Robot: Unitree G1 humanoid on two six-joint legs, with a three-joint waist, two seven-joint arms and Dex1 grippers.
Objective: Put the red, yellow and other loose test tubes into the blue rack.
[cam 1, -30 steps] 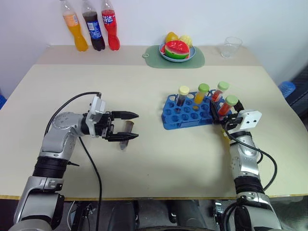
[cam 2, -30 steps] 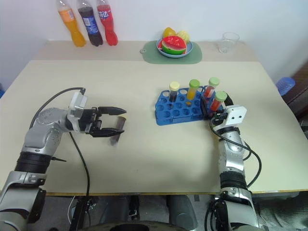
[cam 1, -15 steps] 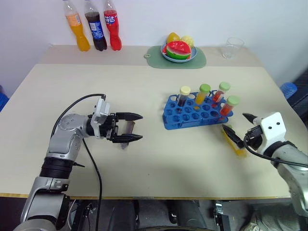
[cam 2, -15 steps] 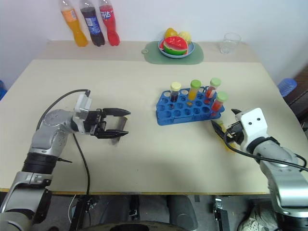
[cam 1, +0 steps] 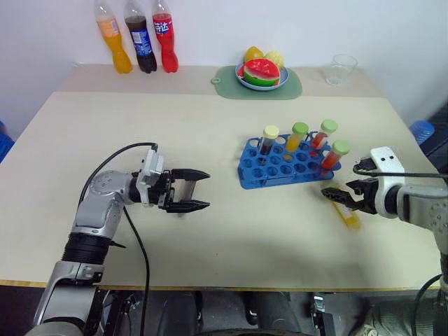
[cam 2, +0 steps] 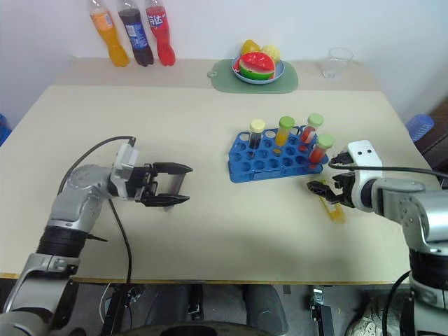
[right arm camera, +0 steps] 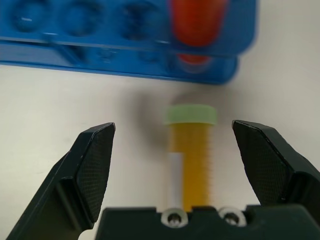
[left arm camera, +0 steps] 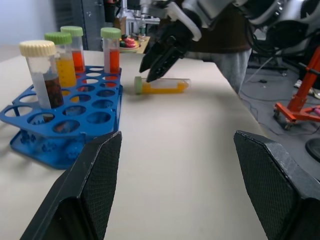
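**Right gripper drawn back to the loose yellow tube**

Once the red tube (cam 1: 332, 155) had been left standing in the blue rack (cam 1: 280, 170), the right gripper (cam 1: 344, 195) was pulled away from the rack's corner and turned down over the yellow test tube (right arm camera: 191, 150), which lay on the table (cam 1: 224, 238) just beside the rack. Its jaws were spread wide around the tube, with nothing gripped. Four capped tubes were counted upright in the rack. The left gripper (cam 1: 194, 190) was held open and level around a dark tube lying at mid-table. Two tubes were judged left to rack.
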